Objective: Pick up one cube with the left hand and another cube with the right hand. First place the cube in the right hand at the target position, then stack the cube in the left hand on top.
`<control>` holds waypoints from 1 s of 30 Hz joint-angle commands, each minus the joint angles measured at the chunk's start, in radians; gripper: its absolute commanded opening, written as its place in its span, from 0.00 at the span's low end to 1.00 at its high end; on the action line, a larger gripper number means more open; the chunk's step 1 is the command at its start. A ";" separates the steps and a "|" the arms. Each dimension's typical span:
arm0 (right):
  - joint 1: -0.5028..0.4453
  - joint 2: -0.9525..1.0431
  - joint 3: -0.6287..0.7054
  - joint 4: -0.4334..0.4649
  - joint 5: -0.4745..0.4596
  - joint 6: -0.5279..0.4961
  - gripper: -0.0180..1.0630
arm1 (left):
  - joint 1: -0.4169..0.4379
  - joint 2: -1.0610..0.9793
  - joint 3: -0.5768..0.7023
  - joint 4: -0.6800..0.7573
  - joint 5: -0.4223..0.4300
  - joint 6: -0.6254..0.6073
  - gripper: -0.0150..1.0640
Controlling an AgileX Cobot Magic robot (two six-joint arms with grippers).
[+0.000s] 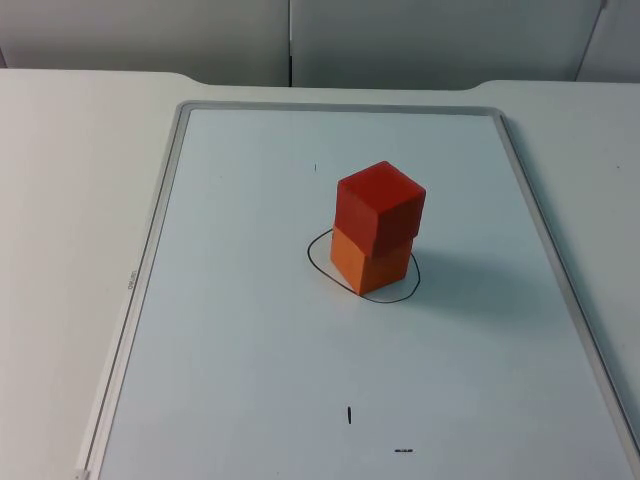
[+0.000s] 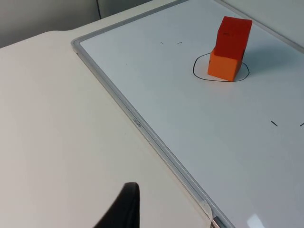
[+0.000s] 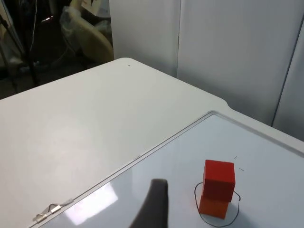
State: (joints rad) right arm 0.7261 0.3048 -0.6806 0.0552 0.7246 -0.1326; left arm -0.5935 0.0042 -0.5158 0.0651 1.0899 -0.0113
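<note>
My red cube sits skewed atop the orange cube inside the drawn ring; a jolt to the counter could topple it, though I cannot tell how my fingers stand.

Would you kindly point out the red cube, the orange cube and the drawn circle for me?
red cube (image 1: 378, 189): top view, on its upper face.
orange cube (image 1: 352, 262): top view, on its left side face.
drawn circle (image 1: 311, 255): top view, on the line's left edge, beside the orange cube.

The red cube hides the orange cube's top (and part of the drawn ring).
</note>
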 commanded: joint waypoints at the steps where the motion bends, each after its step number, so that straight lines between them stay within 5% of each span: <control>1: 0.004 -0.002 0.005 -0.006 -0.020 0.002 0.74 | -0.006 -0.004 0.003 -0.012 -0.012 0.004 0.99; 20: 0.004 -0.002 0.005 -0.005 -0.022 -0.018 0.74 | -0.006 -0.004 0.003 -0.013 -0.012 0.004 0.99; 30: 0.004 -0.003 0.005 0.017 0.155 -0.020 0.74 | -0.006 -0.004 0.003 -0.013 -0.012 0.004 0.99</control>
State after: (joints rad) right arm 0.7261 0.3042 -0.6806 0.0632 0.8608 -0.1436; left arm -0.5935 0.0042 -0.5158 0.0613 1.0880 -0.0078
